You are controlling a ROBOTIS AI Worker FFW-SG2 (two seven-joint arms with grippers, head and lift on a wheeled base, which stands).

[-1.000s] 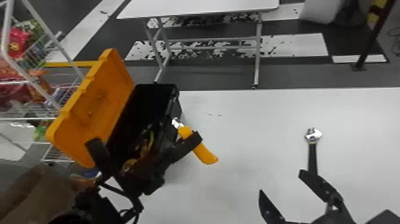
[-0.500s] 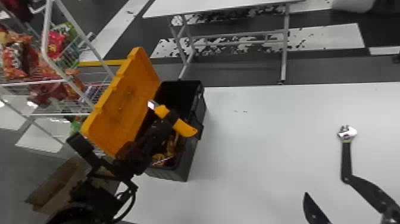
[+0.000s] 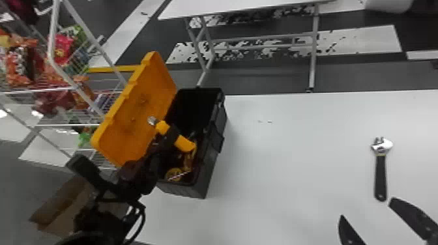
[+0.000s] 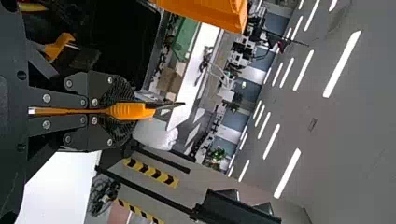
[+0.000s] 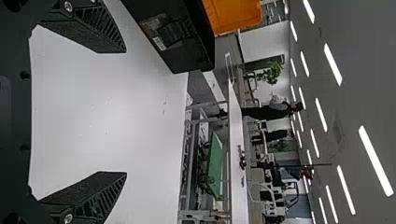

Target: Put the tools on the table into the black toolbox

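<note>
Firstly, the left gripper (image 3: pixel 170 138): one pair of jaws, clamped on the handle of an orange-handled tool (image 3: pixel 184 144), held above the open toolbox, its pale metal end toward the lid. Right gripper (image 3: pixel 366 211): one pair of jaws, spread wide apart, over the bench near its right end, one tip just beside the wrench's handle end.

Adjustable wrench (image 3: pixel 380 174), one: silver head, black handle; lying on the right part of the bench, head toward the far edge, handle toward the near edge.

Black toolbox (image 3: pixel 211 163), one: standing by the far left corner of the bench (image 3: pixel 280 169); orange lid (image 3: pixel 137 107) open, tilted out on the left side. Contents: yellow-orange items, one of them round (image 3: pixel 174 174), in the end toward the near edge.

Surroundings: wire shelving (image 3: pixel 51 40) with bright packets, beyond the left edge; cardboard box (image 3: pixel 65 203), low beside the left edge; second table (image 3: pixel 234 9), past the far edge.
</note>
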